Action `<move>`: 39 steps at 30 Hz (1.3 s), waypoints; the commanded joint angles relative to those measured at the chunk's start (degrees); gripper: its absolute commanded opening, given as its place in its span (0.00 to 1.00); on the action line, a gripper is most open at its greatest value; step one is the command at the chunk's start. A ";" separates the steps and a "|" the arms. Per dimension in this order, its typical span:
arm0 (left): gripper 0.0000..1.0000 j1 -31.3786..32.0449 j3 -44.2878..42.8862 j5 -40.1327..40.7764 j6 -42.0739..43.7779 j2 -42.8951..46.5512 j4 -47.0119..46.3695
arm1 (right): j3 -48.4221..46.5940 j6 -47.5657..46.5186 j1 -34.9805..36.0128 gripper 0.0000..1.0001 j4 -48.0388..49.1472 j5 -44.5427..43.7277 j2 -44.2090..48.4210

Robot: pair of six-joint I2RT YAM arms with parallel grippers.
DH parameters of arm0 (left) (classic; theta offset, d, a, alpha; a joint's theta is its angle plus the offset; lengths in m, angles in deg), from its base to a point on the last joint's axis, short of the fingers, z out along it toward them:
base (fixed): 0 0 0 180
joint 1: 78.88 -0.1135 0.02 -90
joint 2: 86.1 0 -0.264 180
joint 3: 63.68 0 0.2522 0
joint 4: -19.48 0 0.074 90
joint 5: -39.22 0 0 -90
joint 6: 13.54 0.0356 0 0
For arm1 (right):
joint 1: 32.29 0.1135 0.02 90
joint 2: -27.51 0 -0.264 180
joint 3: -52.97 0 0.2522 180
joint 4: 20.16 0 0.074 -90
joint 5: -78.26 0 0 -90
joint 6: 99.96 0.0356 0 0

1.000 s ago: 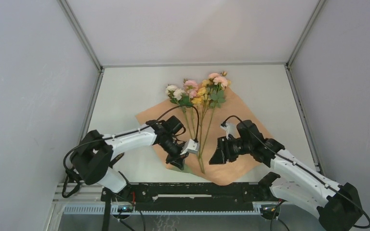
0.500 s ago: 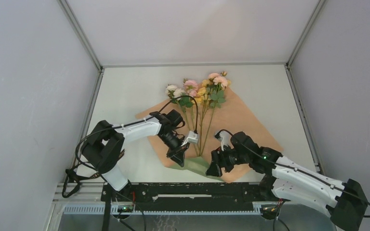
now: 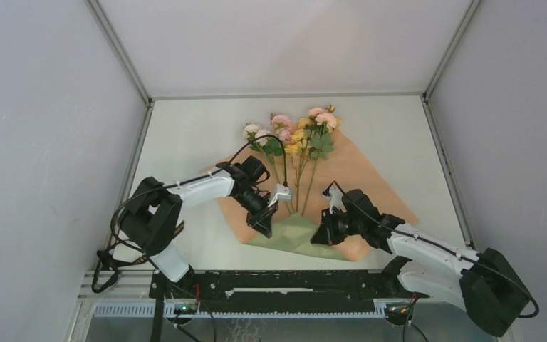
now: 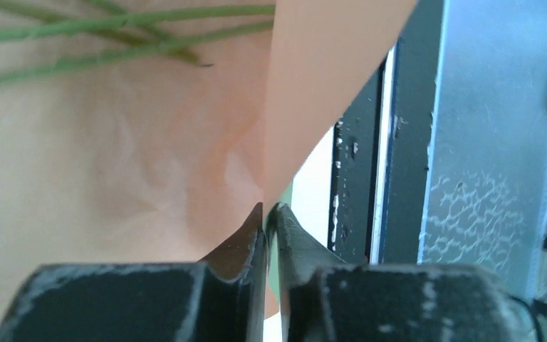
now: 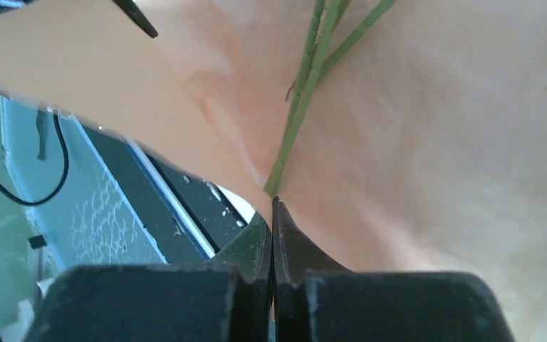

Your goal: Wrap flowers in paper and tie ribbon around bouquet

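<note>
The flowers lie on the paper, tan side up, blooms at the far end and stalks running toward me. The paper's near corner is lifted and folded over the stalk ends, showing its olive-green face. My left gripper is shut on the left side of this flap; in its wrist view the jaws pinch the thin paper edge. My right gripper is shut on the flap's right side, its jaws tight on the edge just below a stalk tip. The ribbon is by the left arm's base.
The white table is boxed in by grey walls on three sides. A black mounting rail runs along the near edge, just in front of the lifted flap. The left arm's black cable arches over the stalks.
My right gripper swung down to the paper's near edge and shut on it. With the left, it raised that corner and folded it back, exposing the green face.
</note>
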 commanded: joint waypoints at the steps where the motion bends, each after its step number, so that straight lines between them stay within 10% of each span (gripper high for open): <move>1: 0.28 -2.24 -1.60 6.00 -8.62 0.76 -5.24 | -3.47 -4.64 -4.69 0.00 5.43 5.96 -7.17; 7: 0.56 -2.45 -7.24 18.68 -10.05 6.68 0.15 | -12.46 -8.68 -8.84 0.01 -2.93 11.05 -19.69; 13: 0.45 1.76 -10.12 13.69 -13.54 12.07 4.55 | -15.83 -6.96 -9.82 0.06 -5.42 11.19 -25.12; 17: 0.37 6.29 -2.79 8.14 -25.97 8.69 -11.40 | -15.91 -4.77 -11.76 0.09 -4.81 8.98 -27.14; 23: 0.37 6.45 -1.80 17.83 -38.89 0.17 -28.25 | -16.17 -2.42 -12.08 0.13 -3.14 6.90 -28.02; 32: 0.36 6.30 -1.35 25.24 -43.74 -7.41 -25.75 | -19.06 4.58 -10.80 0.37 -22.69 -14.26 -13.86; 39: 0.36 6.36 0.39 25.43 -45.66 -6.15 -27.03 | -15.70 18.22 8.78 0.25 -18.44 -22.60 -2.96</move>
